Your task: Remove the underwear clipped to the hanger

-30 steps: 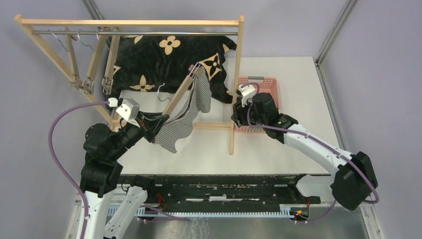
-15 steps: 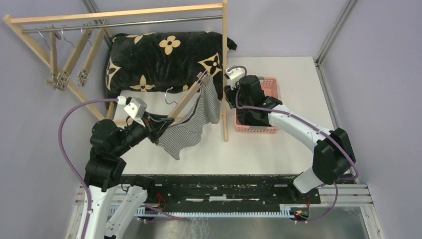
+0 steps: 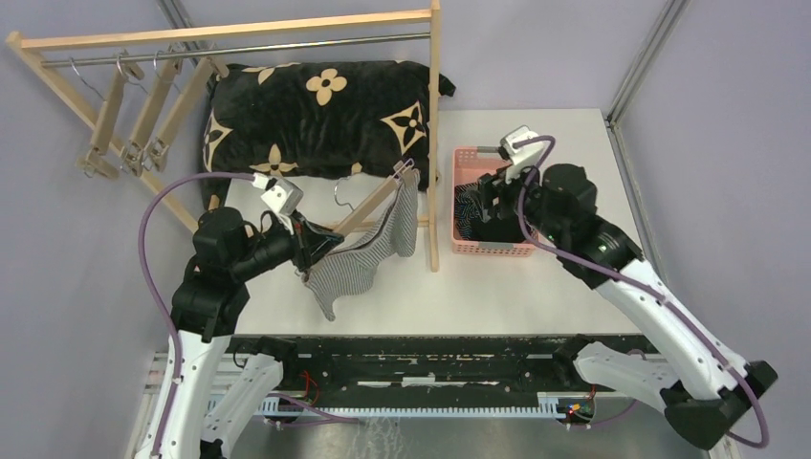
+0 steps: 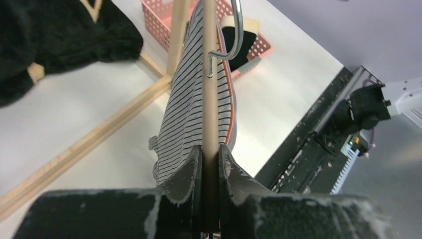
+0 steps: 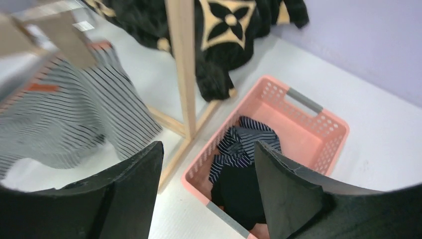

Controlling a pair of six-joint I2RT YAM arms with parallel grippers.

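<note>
Underwear comes to three pairs here: the navy striped pair and the black pair lie in the pink basket, while the grey pinstriped pair hangs from the one hanger off the rail, held low over the table. So I'd say the last removal is in hand. The left gripper is clamped tight on that hanger's wooden bar. The right gripper hovers over the basket with its fingers spread wide and nothing in them. Next it must cross to the clip at the hanger's far end and pull the cloth free. Three bare hangers hang on the one rack, and one flowered cushion lies behind.
</note>
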